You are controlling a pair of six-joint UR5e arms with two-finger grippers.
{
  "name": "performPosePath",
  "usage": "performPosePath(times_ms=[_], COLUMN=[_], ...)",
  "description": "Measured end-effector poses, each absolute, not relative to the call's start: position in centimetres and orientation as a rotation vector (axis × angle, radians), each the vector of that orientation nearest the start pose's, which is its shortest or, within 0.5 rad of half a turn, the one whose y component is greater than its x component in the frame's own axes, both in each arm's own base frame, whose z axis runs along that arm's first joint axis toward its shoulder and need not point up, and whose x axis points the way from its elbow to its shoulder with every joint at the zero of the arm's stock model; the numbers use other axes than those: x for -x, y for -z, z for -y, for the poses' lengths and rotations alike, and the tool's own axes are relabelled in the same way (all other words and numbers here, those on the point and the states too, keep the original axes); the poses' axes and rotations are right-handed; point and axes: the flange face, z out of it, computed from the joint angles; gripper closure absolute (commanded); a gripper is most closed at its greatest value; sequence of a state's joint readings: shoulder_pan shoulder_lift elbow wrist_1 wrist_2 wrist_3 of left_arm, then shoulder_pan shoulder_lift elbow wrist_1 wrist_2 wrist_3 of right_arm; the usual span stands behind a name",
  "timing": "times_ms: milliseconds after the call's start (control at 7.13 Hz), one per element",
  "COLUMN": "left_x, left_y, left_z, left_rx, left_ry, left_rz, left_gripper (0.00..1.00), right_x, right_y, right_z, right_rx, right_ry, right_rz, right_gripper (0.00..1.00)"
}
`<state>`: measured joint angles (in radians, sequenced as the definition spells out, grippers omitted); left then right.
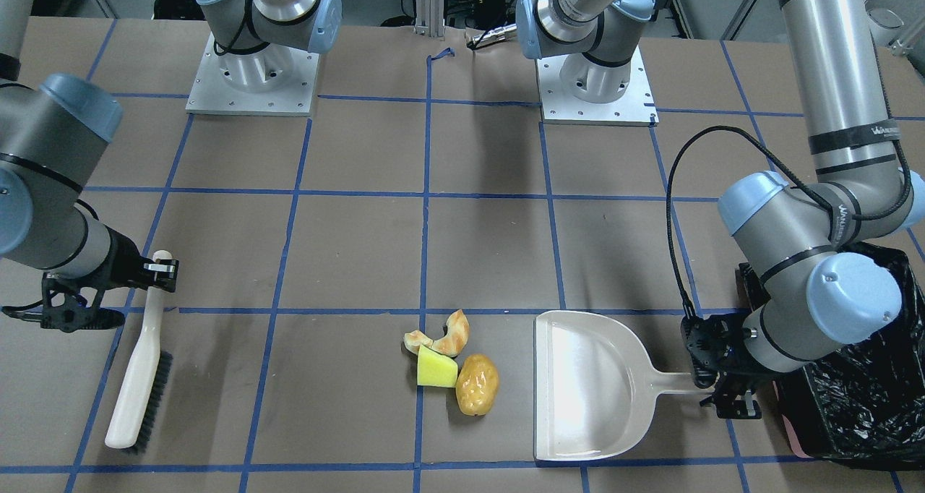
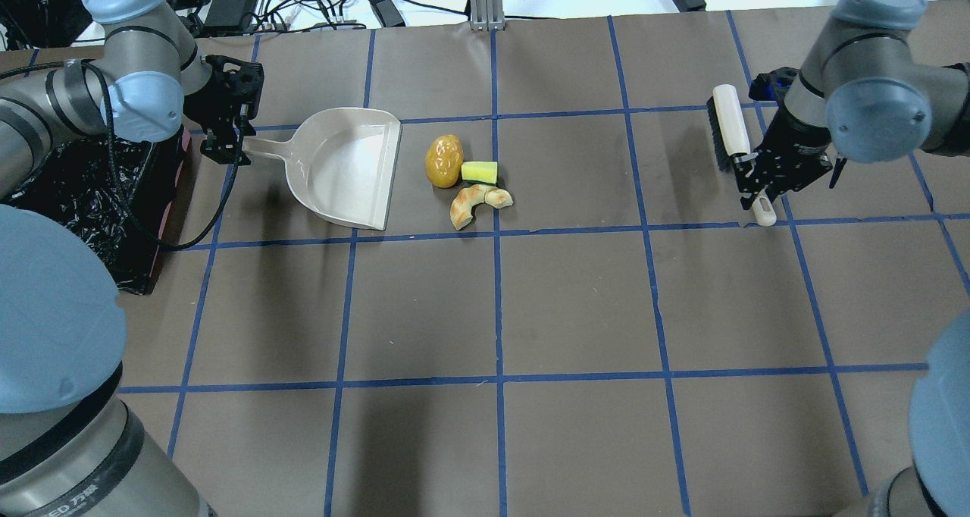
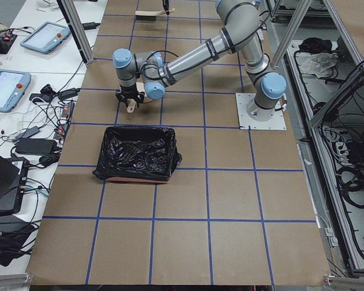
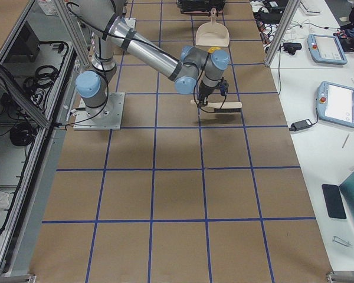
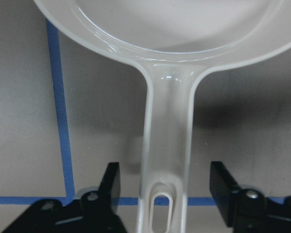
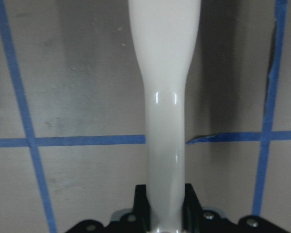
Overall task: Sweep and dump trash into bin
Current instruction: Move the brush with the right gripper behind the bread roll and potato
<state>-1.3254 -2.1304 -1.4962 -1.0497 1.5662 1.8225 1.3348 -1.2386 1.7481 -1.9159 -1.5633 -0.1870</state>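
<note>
The trash lies together on the table: a tan crust, a yellow sponge wedge and a golden-brown potato-like lump. The empty beige dustpan lies flat beside them, its mouth toward them. My left gripper is open, with a finger on each side of the dustpan handle and a gap on both sides. My right gripper is shut on the white handle of the brush, which is held above the table far from the trash. The bin, lined with black plastic, stands beside my left gripper.
The table is brown paper with a blue tape grid. The two arm bases stand at the robot's side. The bin's pink edge sits close to the left wrist. Cables and devices lie beyond the far edge.
</note>
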Motion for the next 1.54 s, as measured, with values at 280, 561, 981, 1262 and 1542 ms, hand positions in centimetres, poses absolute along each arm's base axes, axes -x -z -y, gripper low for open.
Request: performPosePath(times_ms=[280, 561, 981, 1262, 1542], left_x=[-3.4, -3.4, -3.1, -2.1, -1.5], left_y=[-24.4, -24.4, -24.4, -24.8, -25.2], left_z=[68.8, 68.8, 68.8, 68.8, 68.8], left_rx=[2.248, 2.25, 2.246, 2.237, 2.243], left_ry=[-0.036, -0.035, -0.032, -0.022, -0.019], left_rz=[2.235, 2.232, 2.24, 2.263, 2.269], left_gripper=[0.86, 0.91, 0.92, 0.92, 0.92], right_x=[-6.9, -13.4, -20.3, -24.9, -28.1], right_y=[-26.7, -26.8, -26.7, -26.5, -26.0], right_z=[57.4, 56.2, 54.0, 52.1, 50.7], right_rx=[-0.211, -0.302, -0.307, -0.306, -0.308], right_ry=[-0.228, -0.246, -0.296, -0.328, -0.344], right_rz=[-3.073, -3.042, -3.019, -3.013, -3.015], right_gripper=[1.0, 1.0, 1.0, 1.0, 1.0])
